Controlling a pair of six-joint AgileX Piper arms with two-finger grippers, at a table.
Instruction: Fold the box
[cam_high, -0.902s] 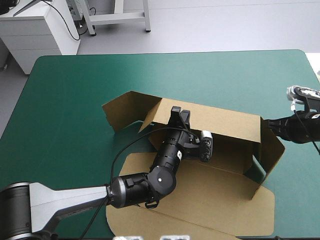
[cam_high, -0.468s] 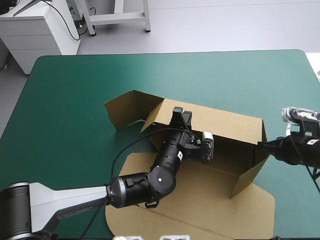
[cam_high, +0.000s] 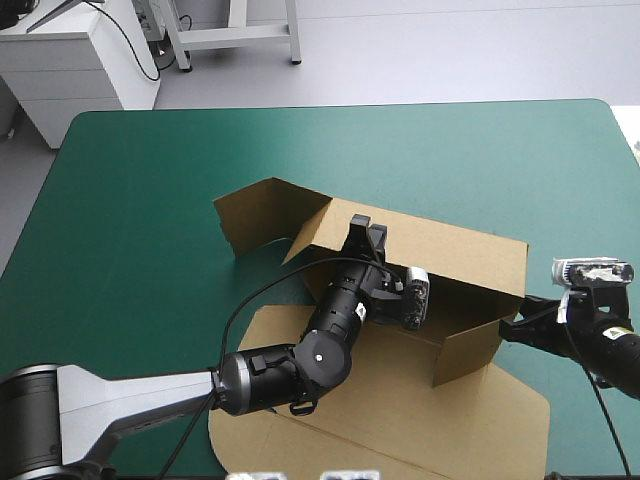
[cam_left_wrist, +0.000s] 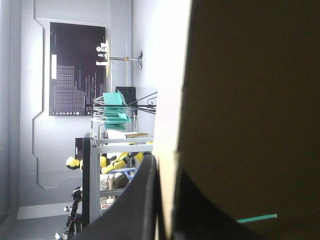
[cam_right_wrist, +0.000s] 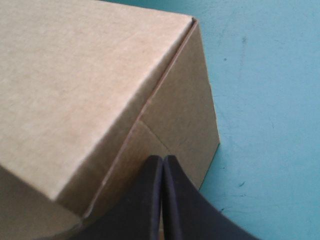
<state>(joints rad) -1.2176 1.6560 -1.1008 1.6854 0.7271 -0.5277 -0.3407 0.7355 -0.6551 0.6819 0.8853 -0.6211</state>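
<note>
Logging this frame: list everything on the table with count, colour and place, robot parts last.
box: one, brown, middle of the table; far wall and right end wall raised, lid panel flat toward the near edge.
table: one, teal-green cover, under the box.
left gripper: one, black fingers, shut on the box's far wall, toward that wall's left end.
right gripper: one, black fingers, shut, tips against the outside of the box's right end wall.
</note>
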